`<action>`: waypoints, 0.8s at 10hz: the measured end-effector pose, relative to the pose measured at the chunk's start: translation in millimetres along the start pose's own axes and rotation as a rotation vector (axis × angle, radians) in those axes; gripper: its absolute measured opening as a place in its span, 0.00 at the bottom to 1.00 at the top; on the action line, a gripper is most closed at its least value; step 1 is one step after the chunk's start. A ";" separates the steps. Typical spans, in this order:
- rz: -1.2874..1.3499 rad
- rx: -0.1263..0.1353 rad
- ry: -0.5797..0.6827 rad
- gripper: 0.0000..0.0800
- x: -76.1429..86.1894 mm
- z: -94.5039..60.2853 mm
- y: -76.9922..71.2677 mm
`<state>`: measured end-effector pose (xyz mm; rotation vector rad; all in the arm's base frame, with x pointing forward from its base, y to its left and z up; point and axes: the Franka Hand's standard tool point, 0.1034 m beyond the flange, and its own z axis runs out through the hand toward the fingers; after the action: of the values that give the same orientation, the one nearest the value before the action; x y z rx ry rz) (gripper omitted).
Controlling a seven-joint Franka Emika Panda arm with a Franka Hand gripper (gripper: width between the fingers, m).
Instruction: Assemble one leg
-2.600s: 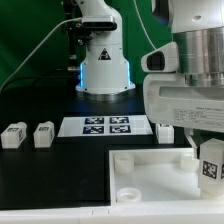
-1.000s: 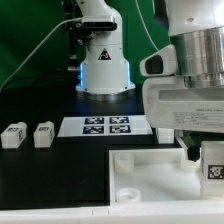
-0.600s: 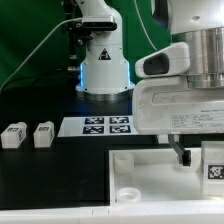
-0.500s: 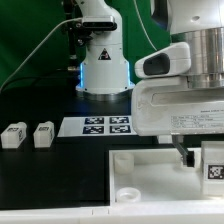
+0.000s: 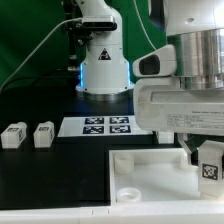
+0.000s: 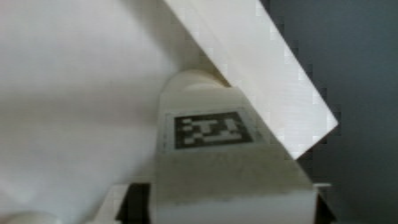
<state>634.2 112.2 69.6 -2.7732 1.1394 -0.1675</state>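
The large white square plastic tray-like panel [image 5: 150, 188] is lying beneath the arm. A jam is threatening at its edge on the exterior view's right, should the post be going down tilted in its socket. The two-finger gripper [image 5: 203, 158] is clamping the small white rectangular plastic leg [image 5: 209, 167], tag outward, between narrowed jaws as it stands at that edge.

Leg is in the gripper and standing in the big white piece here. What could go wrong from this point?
1. The leg stands in the corner socket of the big white piece at the exterior view's right, so it may jam in the thread.
2. The gripper seems to pinch only the leg's end in the wrist view, so contact could tilt it.
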 end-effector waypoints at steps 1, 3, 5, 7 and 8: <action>0.047 -0.001 0.000 0.38 0.2 0.1 0.5; 0.425 0.021 -0.012 0.38 -0.2 0.4 4.0; 0.688 0.042 -0.043 0.38 -1.4 0.1 6.1; 0.915 0.087 -0.082 0.38 -1.3 0.0 8.6; 0.906 0.084 -0.082 0.38 -2.6 -0.1 7.8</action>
<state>627.0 108.4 68.2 -1.9093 2.1328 0.0041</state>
